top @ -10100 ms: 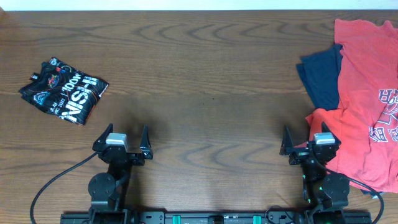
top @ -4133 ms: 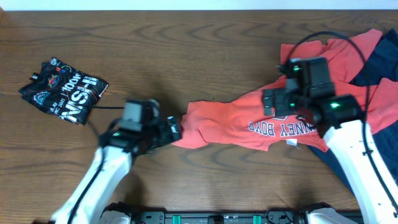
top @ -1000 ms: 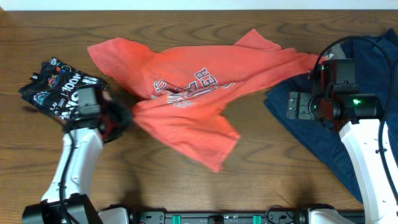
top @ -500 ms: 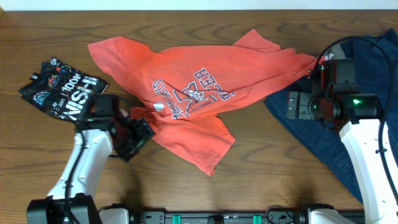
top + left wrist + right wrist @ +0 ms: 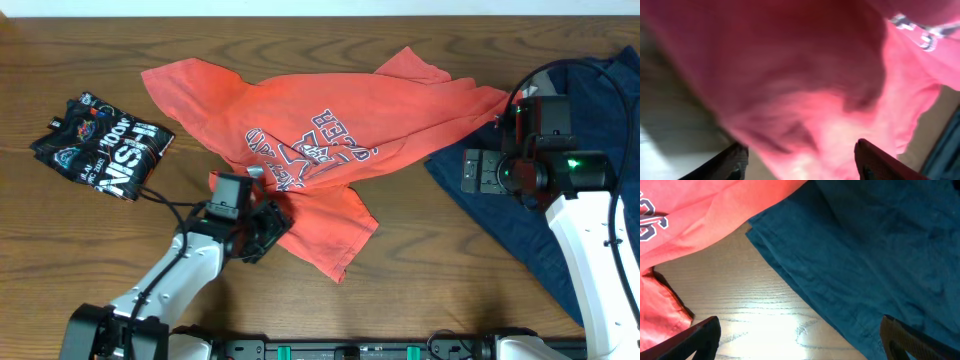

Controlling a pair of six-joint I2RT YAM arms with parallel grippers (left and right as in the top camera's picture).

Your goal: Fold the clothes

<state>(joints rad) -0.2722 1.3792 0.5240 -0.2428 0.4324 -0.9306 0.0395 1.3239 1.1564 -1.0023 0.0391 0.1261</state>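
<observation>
The coral-red T-shirt [image 5: 300, 130] lies spread and rumpled across the middle of the table, with its navy-and-white lettering facing up. My left gripper [image 5: 268, 232] is open at the shirt's lower left edge. In the left wrist view [image 5: 802, 165] blurred red cloth [image 5: 805, 85] fills the space between its spread fingers. My right gripper [image 5: 468, 170] is open and empty, between the shirt's right sleeve and the navy garment [image 5: 590, 110]. The right wrist view [image 5: 805, 340] shows it over bare wood, with the navy garment [image 5: 880, 255] to its right. The black white-lettered shirt [image 5: 102, 145] lies folded at the far left.
The wooden table [image 5: 420, 290] shows bare wood in front of the red shirt. The navy garment runs off the right edge of the overhead view. Cables trail from both arms near the front edge.
My left gripper has swung right, from beside the black shirt to the red shirt's lower left edge. The red shirt has settled flatter. The right arm has moved a little to the right.
</observation>
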